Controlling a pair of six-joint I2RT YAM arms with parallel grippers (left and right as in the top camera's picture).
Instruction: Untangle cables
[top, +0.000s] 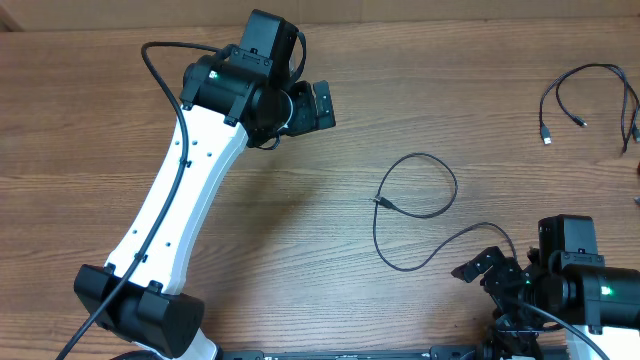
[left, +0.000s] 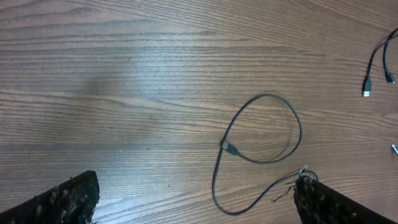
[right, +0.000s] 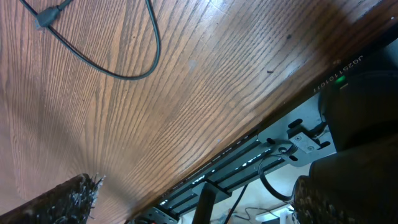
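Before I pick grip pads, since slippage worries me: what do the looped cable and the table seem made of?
Looped cable: thin, black, matte, bending in soft curves, so likely a rubber or plastic jacket. Table: brown grain lines with faint sheen; wood or laminate, cannot tell.

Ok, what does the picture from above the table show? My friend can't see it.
A thin black cable lies in a loose loop in the middle of a wooden table, with more cables near the picture's top right corner. The left gripper and right gripper are open, holding nothing.
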